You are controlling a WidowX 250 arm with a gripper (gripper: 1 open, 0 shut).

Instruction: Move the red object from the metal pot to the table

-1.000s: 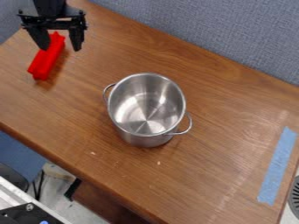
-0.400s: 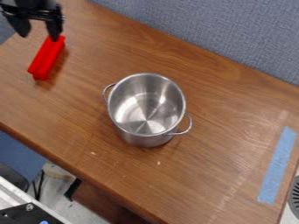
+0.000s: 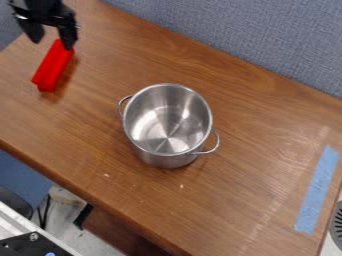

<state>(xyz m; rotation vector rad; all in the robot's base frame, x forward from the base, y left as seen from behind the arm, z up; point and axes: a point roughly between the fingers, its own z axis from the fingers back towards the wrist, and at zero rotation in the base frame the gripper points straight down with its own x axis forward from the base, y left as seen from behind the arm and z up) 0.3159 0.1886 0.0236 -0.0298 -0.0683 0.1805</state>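
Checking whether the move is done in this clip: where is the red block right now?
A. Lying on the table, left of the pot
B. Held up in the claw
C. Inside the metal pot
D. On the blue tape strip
A. The red block lies flat on the table near its left edge, well apart from the pot, which looks empty inside.

We see even, fairly bright indoor light with soft shadows only. The metal pot (image 3: 168, 124) throws a faint shadow on the table (image 3: 254, 110) toward its lower side, and its inner wall carries pale, diffuse reflections rather than hard glare. Right of the pot the wood shows a mild sheen. The frame is low-resolution and soft throughout; no edge distortion is noticeable.
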